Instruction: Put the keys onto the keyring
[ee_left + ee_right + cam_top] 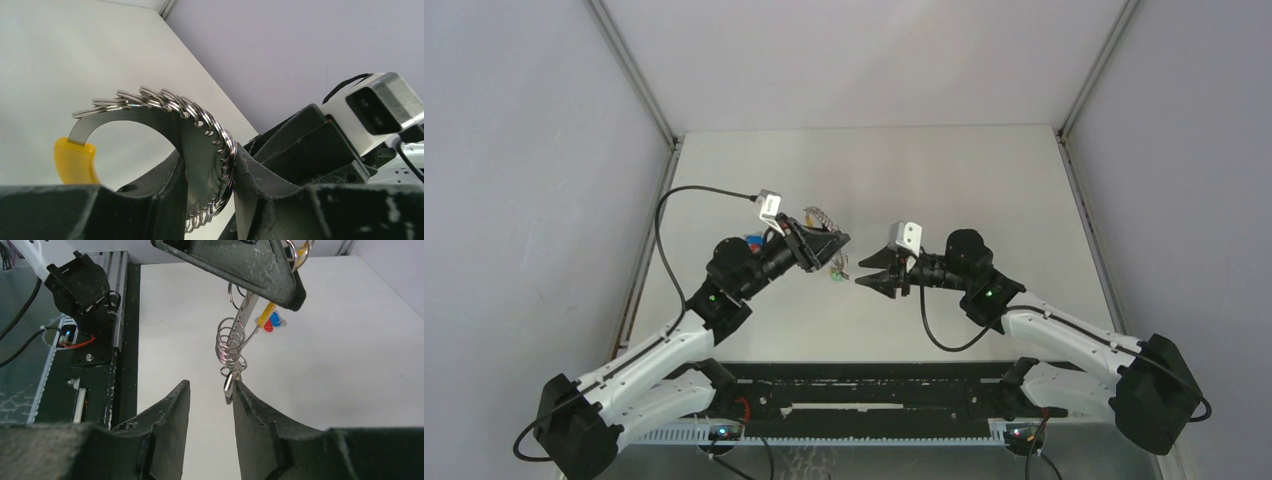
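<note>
Trouble: bumping hanging keyring (pixel 231 347) with right gripper (pixel 210 387), jaws apart beside its tip, and twisting it out of left gripper (pixel 207 165), jaws clamping it midair. Leaving keys (pixel 270 322) lying on table (pixel 350 365) beyond.

A: What is enclosing the work area?
B: Plain grey walls (pixel 524 150) are standing at left, right and rear, and metal struts (pixel 634 70) are running along the corners.
A: And the work surface?
B: A white table (pixel 984 180) is lying flat, taking even, diffuse light.
</note>
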Robot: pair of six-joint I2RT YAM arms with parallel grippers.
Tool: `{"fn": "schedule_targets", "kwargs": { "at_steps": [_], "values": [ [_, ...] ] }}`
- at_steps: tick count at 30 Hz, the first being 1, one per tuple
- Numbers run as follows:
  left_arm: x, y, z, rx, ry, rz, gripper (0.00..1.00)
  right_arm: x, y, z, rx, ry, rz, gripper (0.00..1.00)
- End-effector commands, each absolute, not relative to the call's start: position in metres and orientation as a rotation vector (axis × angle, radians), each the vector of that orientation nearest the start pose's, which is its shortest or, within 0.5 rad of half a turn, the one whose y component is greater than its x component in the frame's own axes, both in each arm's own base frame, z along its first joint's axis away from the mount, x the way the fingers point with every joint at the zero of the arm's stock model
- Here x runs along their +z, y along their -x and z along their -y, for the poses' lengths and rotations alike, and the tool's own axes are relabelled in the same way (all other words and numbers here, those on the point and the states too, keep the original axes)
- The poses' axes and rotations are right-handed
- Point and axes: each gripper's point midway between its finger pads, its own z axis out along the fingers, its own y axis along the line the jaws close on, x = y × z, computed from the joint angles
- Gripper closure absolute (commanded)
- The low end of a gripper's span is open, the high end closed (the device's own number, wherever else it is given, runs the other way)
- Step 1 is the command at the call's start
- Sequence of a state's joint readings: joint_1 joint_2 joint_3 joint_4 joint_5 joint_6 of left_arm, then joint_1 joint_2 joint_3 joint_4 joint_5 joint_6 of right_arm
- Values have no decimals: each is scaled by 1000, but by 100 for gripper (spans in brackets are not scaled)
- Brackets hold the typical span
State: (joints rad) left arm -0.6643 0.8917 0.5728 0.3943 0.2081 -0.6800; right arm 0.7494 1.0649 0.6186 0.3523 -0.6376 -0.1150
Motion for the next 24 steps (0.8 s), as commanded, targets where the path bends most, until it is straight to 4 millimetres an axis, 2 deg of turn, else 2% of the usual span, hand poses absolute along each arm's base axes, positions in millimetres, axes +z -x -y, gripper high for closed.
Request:
{"fn": "schedule_targets", "kwargs": {
  "at_steps": [1, 6, 11, 17, 24],
  "values": [
    [326, -236, 261, -1300, -103, -1499, 100, 258, -197, -320, 1016, 1078, -1283, 64],
    [310, -248, 251, -1331, 102, -1532, 100, 247, -205, -316, 956, 1060, -1342, 64],
    [301, -252, 246, -1364, 202, -1521, 100, 243, -205, -318, 957, 1057, -1322, 64],
    [303, -251, 243, -1387, 222, -1493, 100, 250, -208, -319, 1037, 978, -1341, 66],
    [310, -247, 245, -1419, 187, -1458, 100, 260, -197, -323, 1190, 975, -1318, 72]
  ]
}}
